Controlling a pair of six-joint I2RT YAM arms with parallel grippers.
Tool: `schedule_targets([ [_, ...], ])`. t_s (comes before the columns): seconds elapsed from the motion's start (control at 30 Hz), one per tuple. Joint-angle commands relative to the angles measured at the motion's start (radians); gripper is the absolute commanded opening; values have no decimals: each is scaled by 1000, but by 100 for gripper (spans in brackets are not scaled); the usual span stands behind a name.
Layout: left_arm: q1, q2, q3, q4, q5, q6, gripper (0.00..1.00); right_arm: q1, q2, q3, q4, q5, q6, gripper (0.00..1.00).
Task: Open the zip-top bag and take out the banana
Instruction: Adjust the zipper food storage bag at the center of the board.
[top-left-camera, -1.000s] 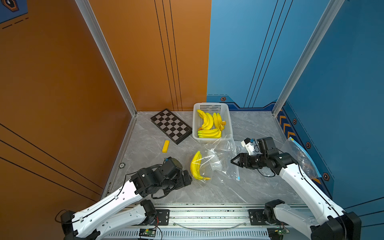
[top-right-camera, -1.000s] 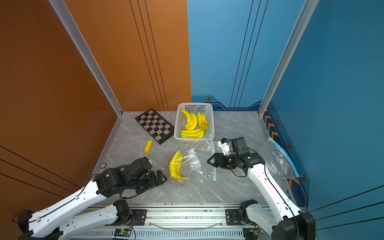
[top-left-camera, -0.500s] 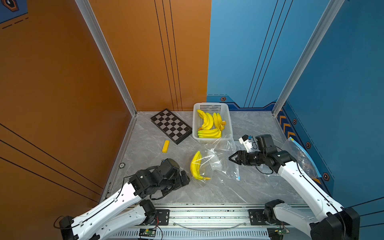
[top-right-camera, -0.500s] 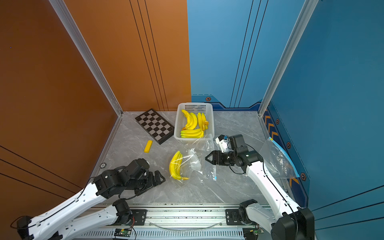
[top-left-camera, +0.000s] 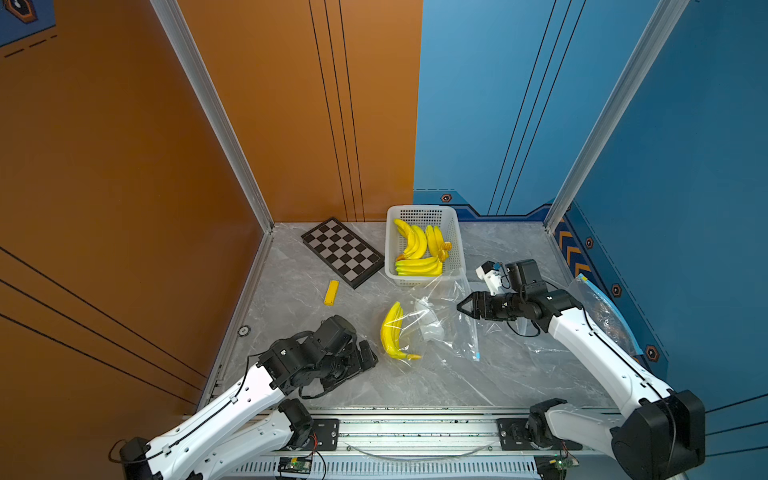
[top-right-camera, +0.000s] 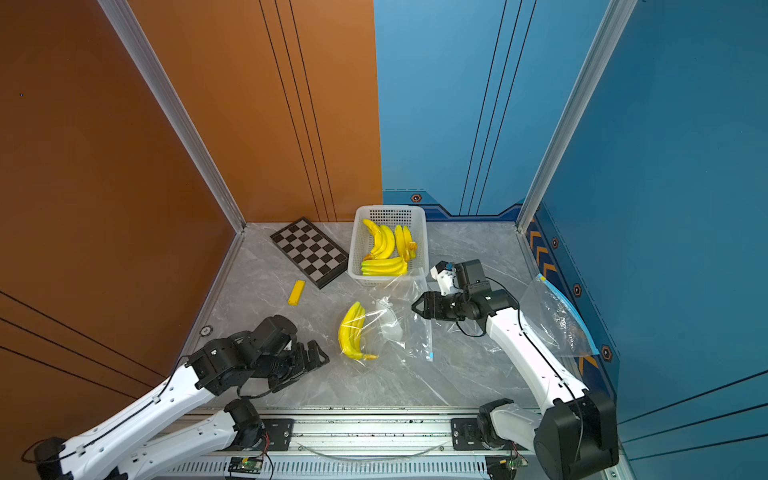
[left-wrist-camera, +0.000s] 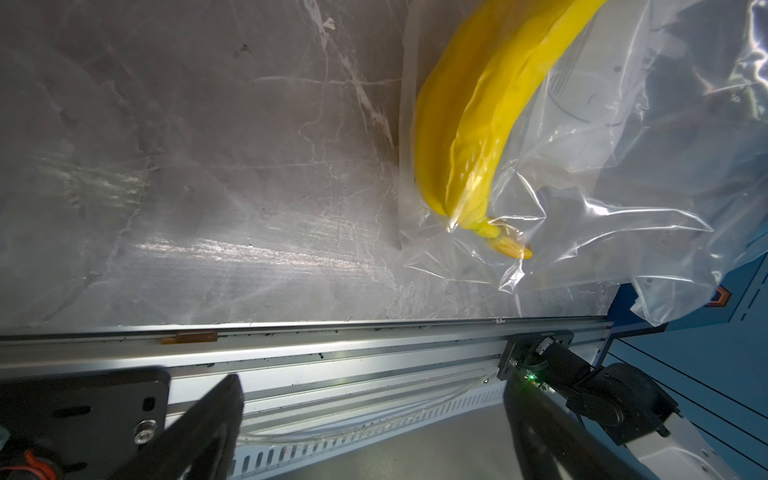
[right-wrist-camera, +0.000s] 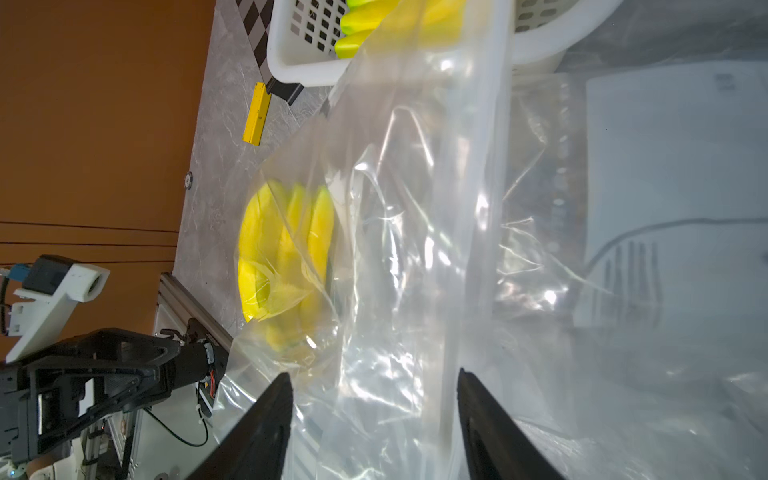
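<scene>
1. The banana (top-left-camera: 392, 332) lies inside the zip-top bag (top-left-camera: 455, 332), at its left end.
2. The left gripper (top-left-camera: 368, 358) sits just beside the banana, jaws spread wide and empty.
3. The right gripper (top-left-camera: 462, 307) is at the bag's opposite side, jaws apart with film between them.

Both arms hover well above the table, left tool (top-left-camera: 368, 359) and right tool (top-left-camera: 460, 308) spread apart.

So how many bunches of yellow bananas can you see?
4. Three yellow banana bunches lie in the white plastic basket: one left, one right, one across its near end. The fourth is inside the clear zip-top bag. Others may hide beneath.
</scene>
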Motion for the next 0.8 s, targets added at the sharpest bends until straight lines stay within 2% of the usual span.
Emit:
schedule_targets([
  [0.0,24,-12,-19,-9,28,34,98,26,6,26,59,-46,7,53],
  [0.1,39,-14,-24,-9,40,41,98,52,12,24,89,-67,30,44],
  [0.3,53,-12,-39,3,51,48,98,103,15,-31,221,-129,138,44],
  [0.4,55,-7,-52,14,46,44,98,100,14,-29,263,-160,211,25],
  [0.5,65,-6,-90,81,61,35,98,72,-21,4,255,-151,233,12],
  [0.67,65,51,-182,279,103,23,98,-40,-50,9,153,-149,202,9],
  [0.77,57,88,-208,375,102,34,98,-28,-36,2,109,-144,160,8],
])
